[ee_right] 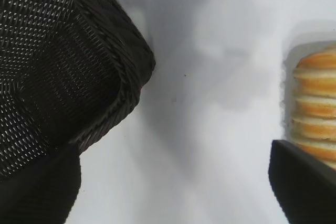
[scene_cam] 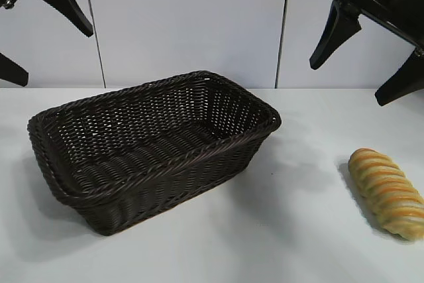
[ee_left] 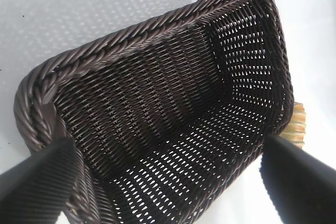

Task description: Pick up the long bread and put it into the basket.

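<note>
The long bread [scene_cam: 387, 192], golden yellow with orange-brown ridges, lies on the white table at the right, well apart from the basket [scene_cam: 199, 154], a dark brown wicker one at centre left with nothing in it. My right gripper [scene_cam: 348, 84] hangs open high above the table, between basket and bread. The right wrist view shows the bread [ee_right: 315, 103] beside one finger and the basket's corner [ee_right: 121, 72] by the other, with only bare table between the fingers of this gripper [ee_right: 173, 182]. My left gripper [scene_cam: 58, 57] hangs open above the basket's left end, looking into the basket [ee_left: 131, 40].
The white table [scene_cam: 298, 230] stretches bare between basket and bread and along the front edge. A pale panelled wall [scene_cam: 192, 24] stands behind. A sliver of the bread [ee_left: 297, 124] peeks past the basket's far end in the left wrist view.
</note>
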